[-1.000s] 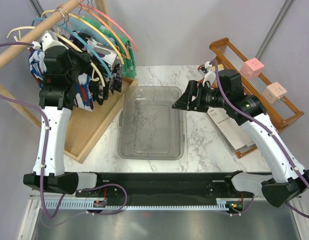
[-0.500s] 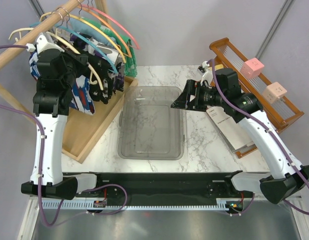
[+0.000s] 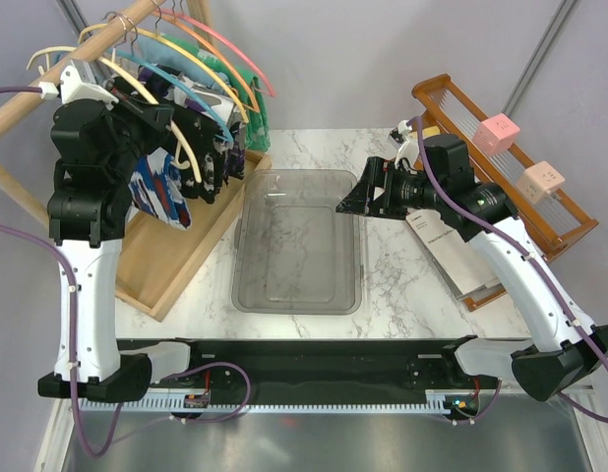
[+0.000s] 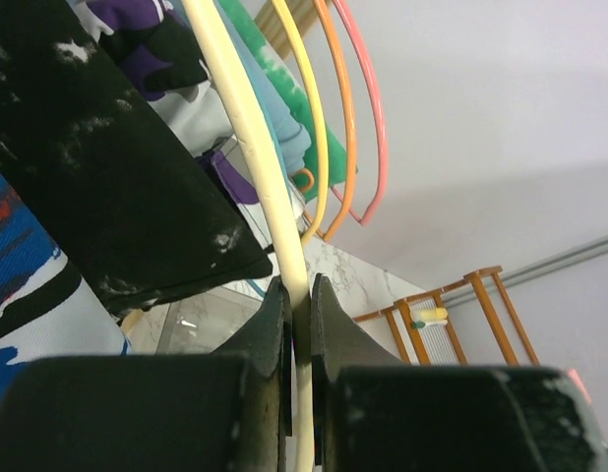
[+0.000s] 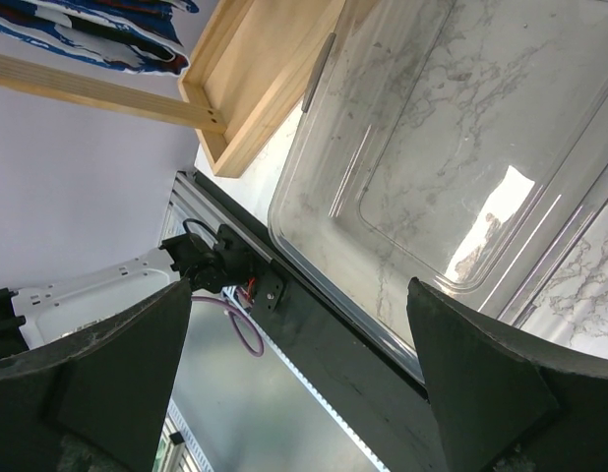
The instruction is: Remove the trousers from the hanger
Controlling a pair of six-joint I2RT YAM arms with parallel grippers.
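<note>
The left fingers (image 4: 273,329) are pinching the cream hanger (image 4: 247,147) tightly between them, its bar running up and out of the top of the view; a black speckled garment (image 4: 107,187) is hanging just left of the bar; the trousers (image 4: 24,285) are showing blue, white, red and black at the lower left; a yellow hanger (image 4: 309,118), an orange hanger (image 4: 345,108) and a pink hanger (image 4: 380,118) are curving down on the right; the marble tabletop (image 4: 343,275) and a wooden rack (image 4: 481,305) are showing beyond.

Trousers (image 3: 158,189): mostly behind the left arm (image 3: 83,197) from above; cropped at the left wrist view's edge.
Hanger (image 4: 247,157): both ends leave the left wrist view.
Right gripper (image 5: 299,295): fingers blurred, cropped at the bottom edge.
</note>
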